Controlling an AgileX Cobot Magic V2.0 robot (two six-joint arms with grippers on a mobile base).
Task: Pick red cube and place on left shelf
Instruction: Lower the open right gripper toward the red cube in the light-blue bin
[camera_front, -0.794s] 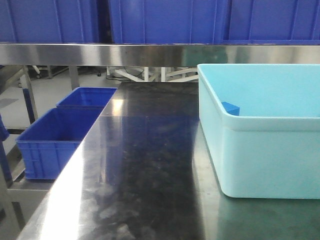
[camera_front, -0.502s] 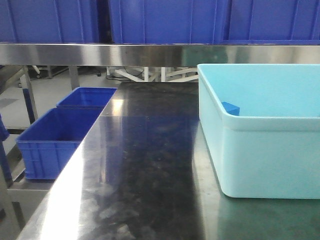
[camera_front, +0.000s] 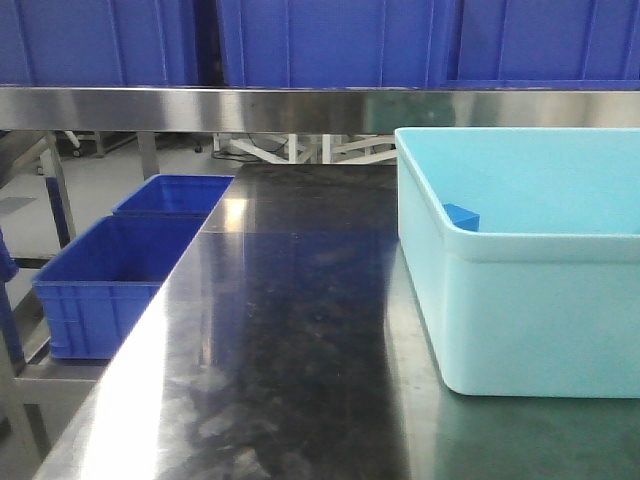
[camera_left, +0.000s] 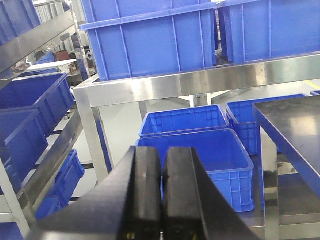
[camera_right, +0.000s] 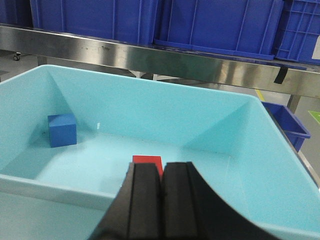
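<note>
- Left gripper (camera_left: 162, 156): two matte black pads slightly apart with nothing between them.
- Right gripper (camera_right: 161, 172): the same black pads, clenched and empty, over the near rim of the smooth pale-turquoise plastic tub (camera_right: 150, 107).
- Small orange-red cube (camera_right: 148, 161): lies on the tub floor just beyond the right gripper's tips. Only its top strip shows, the rest is hidden by the pads. I cannot tell whether they touch.
- Small matte blue block (camera_right: 62, 130): sits by the tub's left wall, well apart from the cube. From the front only a corner shows over the rim.
- Glossy dark worktop (camera_front: 290, 330) with a brushed steel edge carries the tub.
- Stainless-steel rack tier (camera_left: 52, 152), far left in the left wrist view: holds big ribbed blue plastic crates (camera_left: 30, 100), cut off by the frame.
</note>
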